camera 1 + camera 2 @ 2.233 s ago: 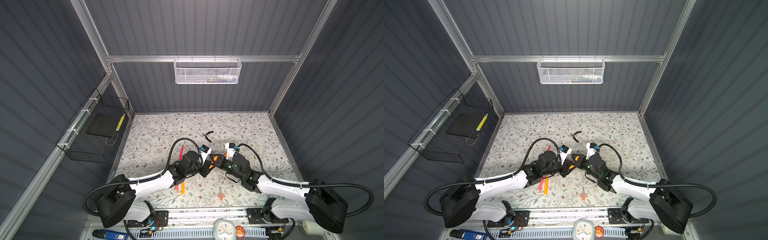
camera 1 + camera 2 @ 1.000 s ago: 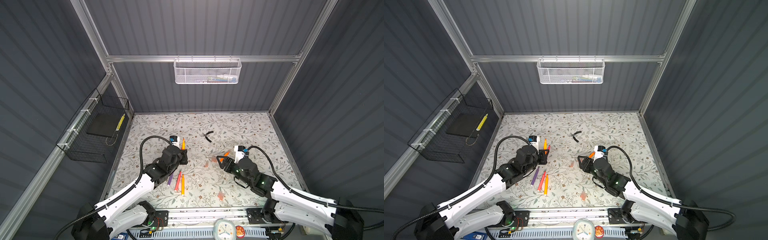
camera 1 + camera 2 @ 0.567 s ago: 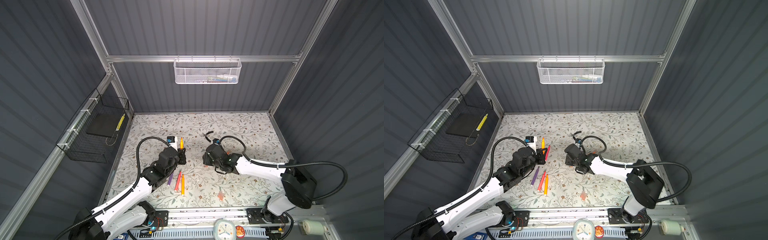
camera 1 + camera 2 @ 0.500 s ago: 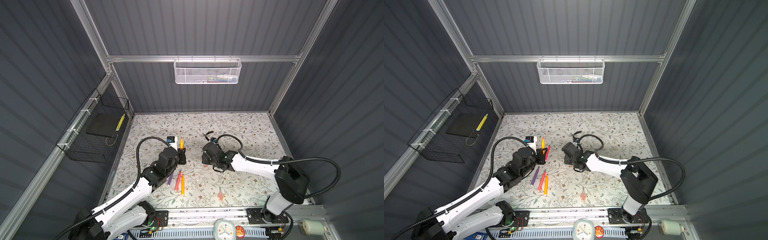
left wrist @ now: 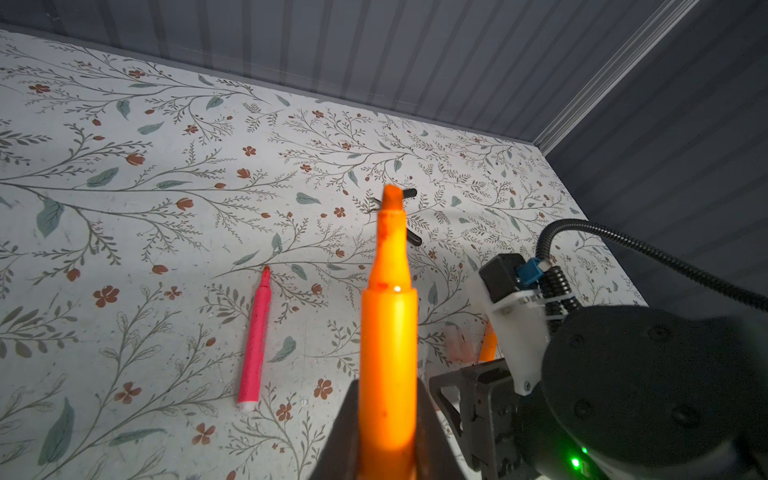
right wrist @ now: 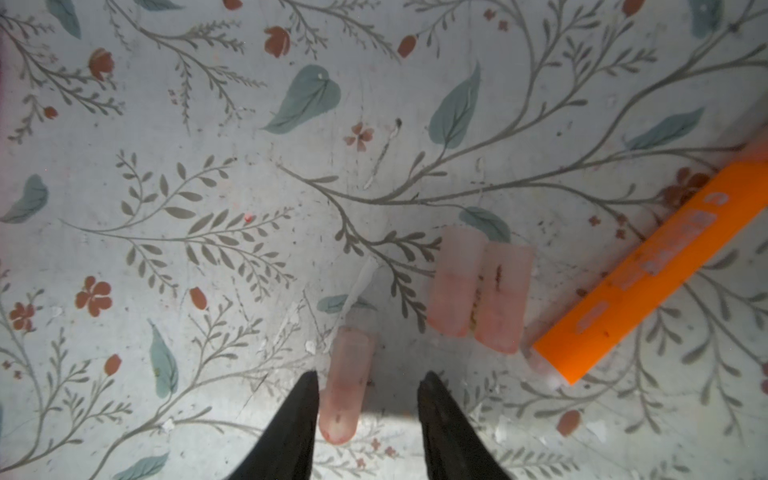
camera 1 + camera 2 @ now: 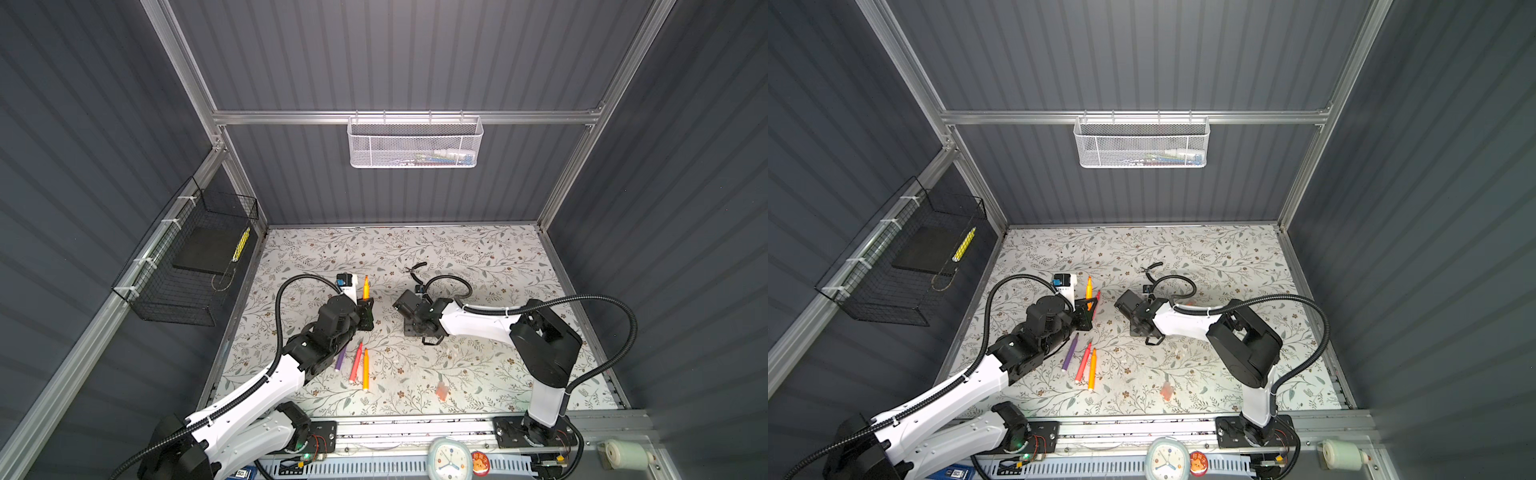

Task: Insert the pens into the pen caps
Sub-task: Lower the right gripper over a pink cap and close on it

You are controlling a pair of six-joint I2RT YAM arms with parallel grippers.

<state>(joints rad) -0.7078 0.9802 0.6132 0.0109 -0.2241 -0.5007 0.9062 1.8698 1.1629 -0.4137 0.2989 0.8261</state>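
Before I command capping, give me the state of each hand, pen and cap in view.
left hand: shut on the orange pen
orange pen: held, uncapped
right hand: open, straddling one pen cap
pen cap: lying flat, ungripped
two spare caps: flat, side by side
pink pen: flat, uncapped

Worn, unreadable print on the lying orange pen (image 6: 648, 270); nothing else legible.

Floral-patterned tabletop (image 7: 478, 257) boxed in by grey ribbed walls.
Small black-handled pliers (image 7: 417, 267) lie towards the back. A white mesh basket (image 7: 415, 145) hangs on the rear rail. A black wire basket (image 7: 166, 291) on the side wall holds a flat black slab (image 7: 203, 251) and a yellow stick (image 7: 241, 244). A round white clock (image 7: 451, 457) sits by the front edge.
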